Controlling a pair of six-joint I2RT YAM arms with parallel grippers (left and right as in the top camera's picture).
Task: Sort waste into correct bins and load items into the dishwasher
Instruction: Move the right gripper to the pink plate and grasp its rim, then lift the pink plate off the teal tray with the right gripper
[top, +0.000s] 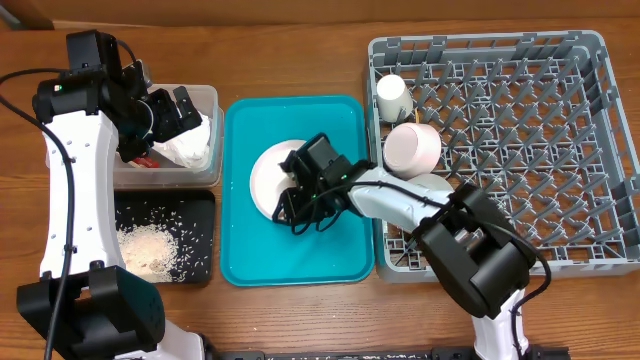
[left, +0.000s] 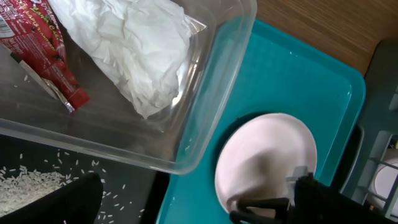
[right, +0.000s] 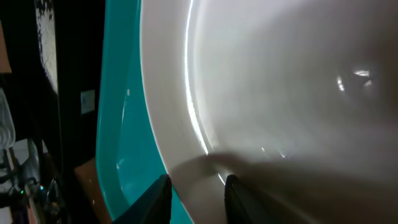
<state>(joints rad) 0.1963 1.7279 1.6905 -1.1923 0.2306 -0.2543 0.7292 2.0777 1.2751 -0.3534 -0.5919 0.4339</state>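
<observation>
The pale pink plate (top: 268, 172) lies in the teal tray (top: 240, 250). My right gripper (top: 298, 205) is at its near-right edge; in the right wrist view its part-open fingers (right: 198, 199) have the plate's rim (right: 280, 93) between them. My left gripper (top: 183, 108) is open and empty above the clear tub (top: 205, 95), which holds the crumpled napkin (left: 137, 43) and the red wrapper (left: 43, 50). Rice grains (top: 150, 248) lie in the black tray (top: 200, 210). The white cup (top: 393, 95), pinkish bowl (top: 412, 148) and white-grey bowl (top: 432, 185) sit in the dish rack (top: 600, 150). Chopsticks are not visible.
The clear tub and the black tray stand one behind the other just left of the teal tray. The rack stands against the teal tray's right side, its three dishes along its left edge. Bare wooden table shows at the far edge.
</observation>
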